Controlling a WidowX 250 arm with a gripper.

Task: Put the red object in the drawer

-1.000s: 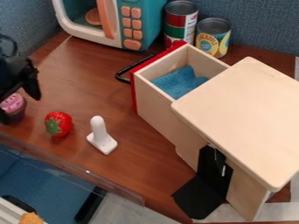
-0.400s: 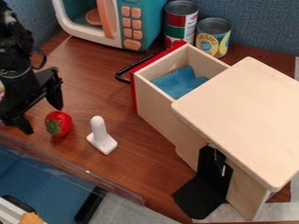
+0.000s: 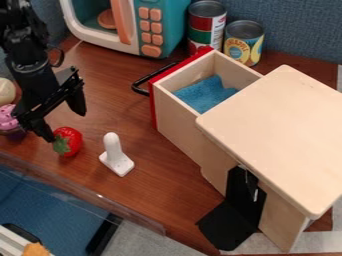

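Camera view: the black pincer point(image 3: 65, 127) hangs at the left over the bench point(image 3: 110, 110), its two fingers spread wide apart. The red strawberry point(image 3: 71, 142), with green leaves on its lower left side, lies on the bench just beneath the gap between them. One fingertip comes down right beside the strawberry's left edge, and whether the two touch cannot be told; the other is above and to the right of it.

Just right of the strawberry and apart from it, a white piece point(image 3: 115, 156) with a flat foot and a rounded post stands on the bench. At the left edge of the view, near the pincer, are a cupcake point(image 3: 8, 120) with a pink top and a pale round thing point(image 3: 5, 91).

Farther right, the drawer point(image 3: 177, 132) is pulled out from a light wooden cabinet point(image 3: 274, 135), its red front and black handle point(image 3: 137, 86) facing the upper left. A blue cloth point(image 3: 207, 95) lies inside it. A black piece point(image 3: 230, 225) is at the cabinet's lower left side. Behind the drawer stand two cans, a red and green one point(image 3: 202, 25) and a yellow and blue one point(image 3: 244, 44), with a teal and white toy microwave point(image 3: 172, 25) to their left.
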